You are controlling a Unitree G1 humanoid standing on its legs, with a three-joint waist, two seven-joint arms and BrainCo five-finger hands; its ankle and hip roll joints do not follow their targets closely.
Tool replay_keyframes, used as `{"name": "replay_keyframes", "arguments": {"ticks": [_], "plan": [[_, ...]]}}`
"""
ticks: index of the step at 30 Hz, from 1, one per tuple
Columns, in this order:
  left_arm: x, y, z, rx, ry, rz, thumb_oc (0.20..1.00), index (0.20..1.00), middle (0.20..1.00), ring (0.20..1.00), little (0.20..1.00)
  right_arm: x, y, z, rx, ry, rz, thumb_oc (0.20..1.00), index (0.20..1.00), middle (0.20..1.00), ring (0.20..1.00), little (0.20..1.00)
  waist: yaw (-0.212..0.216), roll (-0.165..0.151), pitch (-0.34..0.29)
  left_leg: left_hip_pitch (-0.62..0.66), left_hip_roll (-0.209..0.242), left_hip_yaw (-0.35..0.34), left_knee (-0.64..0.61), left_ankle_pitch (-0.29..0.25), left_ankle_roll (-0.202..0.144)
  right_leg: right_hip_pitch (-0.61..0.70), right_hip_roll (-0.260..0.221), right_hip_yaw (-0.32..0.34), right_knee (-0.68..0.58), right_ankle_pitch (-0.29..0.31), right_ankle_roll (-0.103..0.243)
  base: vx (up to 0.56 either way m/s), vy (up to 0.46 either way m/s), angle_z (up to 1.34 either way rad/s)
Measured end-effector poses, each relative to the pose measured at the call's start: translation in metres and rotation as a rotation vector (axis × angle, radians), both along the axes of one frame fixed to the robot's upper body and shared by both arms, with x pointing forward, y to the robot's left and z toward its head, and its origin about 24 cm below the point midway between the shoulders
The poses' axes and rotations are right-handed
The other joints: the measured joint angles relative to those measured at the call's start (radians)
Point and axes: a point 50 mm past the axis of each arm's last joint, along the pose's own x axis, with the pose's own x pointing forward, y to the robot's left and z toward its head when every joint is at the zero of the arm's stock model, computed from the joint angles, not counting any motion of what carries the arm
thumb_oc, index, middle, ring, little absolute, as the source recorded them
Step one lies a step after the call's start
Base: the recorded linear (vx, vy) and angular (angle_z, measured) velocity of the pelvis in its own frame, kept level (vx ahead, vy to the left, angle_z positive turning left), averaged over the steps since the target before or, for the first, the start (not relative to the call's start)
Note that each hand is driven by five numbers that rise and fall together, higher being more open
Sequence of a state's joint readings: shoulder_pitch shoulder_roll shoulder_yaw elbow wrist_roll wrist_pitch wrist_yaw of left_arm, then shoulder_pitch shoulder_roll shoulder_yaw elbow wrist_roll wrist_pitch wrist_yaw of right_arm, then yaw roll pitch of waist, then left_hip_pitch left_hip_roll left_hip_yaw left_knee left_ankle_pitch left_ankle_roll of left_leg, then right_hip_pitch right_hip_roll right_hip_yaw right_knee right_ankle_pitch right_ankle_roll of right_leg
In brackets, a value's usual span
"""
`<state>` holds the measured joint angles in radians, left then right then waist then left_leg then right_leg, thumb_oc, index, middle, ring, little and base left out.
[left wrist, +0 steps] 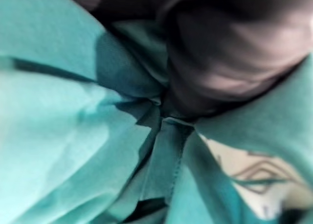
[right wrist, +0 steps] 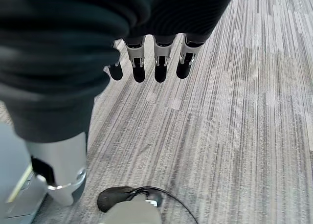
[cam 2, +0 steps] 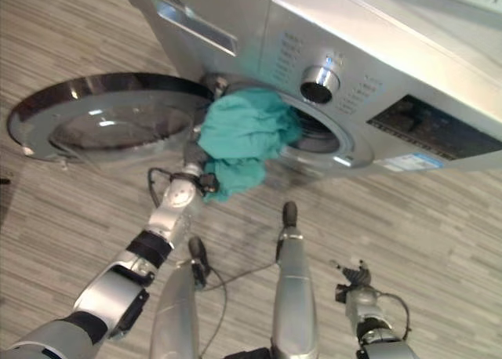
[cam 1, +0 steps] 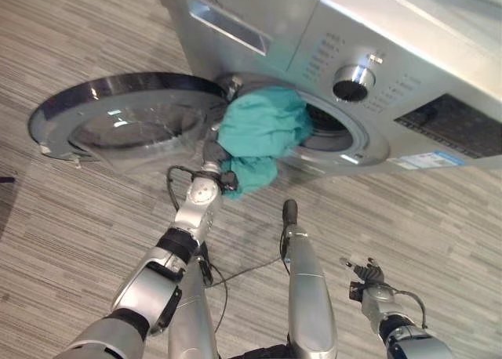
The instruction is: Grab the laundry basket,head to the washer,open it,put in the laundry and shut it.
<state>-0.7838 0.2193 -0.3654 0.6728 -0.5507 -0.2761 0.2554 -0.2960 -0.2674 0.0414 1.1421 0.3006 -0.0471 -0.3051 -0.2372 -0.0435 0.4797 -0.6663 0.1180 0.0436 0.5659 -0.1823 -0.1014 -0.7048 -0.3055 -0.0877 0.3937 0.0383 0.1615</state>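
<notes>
Teal cloth (cam 1: 263, 128), soft and bunched, hangs from my left hand in front of the washer's (cam 1: 408, 69) round opening, its door (cam 1: 125, 120) swung wide open to my left. My left hand (cam 1: 213, 154) is pressed into the bundle from below; its fingers are closed on the folds, gripping them. My right hand (right wrist: 146, 62) hangs low over the floor, fingers relaxed, holding nothing. I judge the cloth light, limp and likely to slide back out once it is in; gathering the drooping lower fold seems best.
</notes>
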Motion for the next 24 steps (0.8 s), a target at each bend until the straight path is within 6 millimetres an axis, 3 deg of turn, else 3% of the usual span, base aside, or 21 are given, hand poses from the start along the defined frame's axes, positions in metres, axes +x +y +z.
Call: {"name": "replay_keyframes", "arguments": {"ticks": [9, 16, 19, 22, 24], "plan": [[0.008, -0.012, 0.039, 0.037, -0.110, -0.021, 0.200, 0.200, 0.200, 0.200, 0.200, 0.023, 0.015, 0.019, -0.030, -0.130, 0.067, 1.000, 1.000, 1.000, 1.000, 1.000, 0.005, 0.003, -0.054, -0.294, 0.016, 0.008, 0.132, -0.010, 0.017, -0.261, 0.023, 0.037, 0.012, 0.067, -0.004, -0.07, 0.004, -0.10], [0.020, -0.027, 0.062, 0.042, -0.125, -0.003, 0.200, 0.200, 0.200, 0.200, 0.200, 0.035, 0.014, 0.035, -0.072, -0.211, 0.027, 1.000, 1.000, 1.000, 1.000, 1.000, -0.001, 0.018, -0.118, -0.450, 0.012, 0.067, 0.297, -0.088, 0.067, -0.436, 0.031, 0.158, 0.064, 0.088, 0.014, -0.03, 0.049, -0.23], [0.030, -0.023, 0.095, 0.039, -0.159, 0.031, 0.200, 0.200, 0.200, 0.200, 0.200, 0.046, 0.014, 0.055, -0.076, -0.333, 0.006, 1.000, 1.000, 1.000, 1.000, 1.000, -0.022, 0.020, -0.124, -0.516, 0.003, 0.073, 0.371, -0.133, 0.082, -0.513, 0.029, 0.203, 0.128, 0.076, 0.028, 0.03, -0.022, -0.09], [0.037, -0.002, 0.135, -0.062, -0.202, 0.111, 0.200, 0.200, 0.200, 0.200, 0.200, 0.054, 0.014, 0.075, -0.088, -0.439, -0.002, 1.000, 1.000, 1.000, 1.000, 1.000, -0.042, 0.021, -0.125, -0.561, -0.002, 0.071, 0.415, -0.144, 0.084, -0.571, 0.031, 0.226, 0.181, 0.064, 0.042, 0.04, -0.035, -0.02], [0.039, 0.006, 0.143, -0.111, -0.190, 0.124, 0.200, 0.200, 0.200, 0.200, 0.200, 0.057, 0.015, 0.083, -0.094, -0.481, -0.008, 1.000, 1.000, 1.000, 1.000, 1.000, -0.055, 0.021, -0.125, -0.564, -0.001, 0.072, 0.418, -0.150, 0.082, -0.581, 0.037, 0.232, 0.186, 0.062, 0.045, 0.05, -0.032, -0.06]]}}
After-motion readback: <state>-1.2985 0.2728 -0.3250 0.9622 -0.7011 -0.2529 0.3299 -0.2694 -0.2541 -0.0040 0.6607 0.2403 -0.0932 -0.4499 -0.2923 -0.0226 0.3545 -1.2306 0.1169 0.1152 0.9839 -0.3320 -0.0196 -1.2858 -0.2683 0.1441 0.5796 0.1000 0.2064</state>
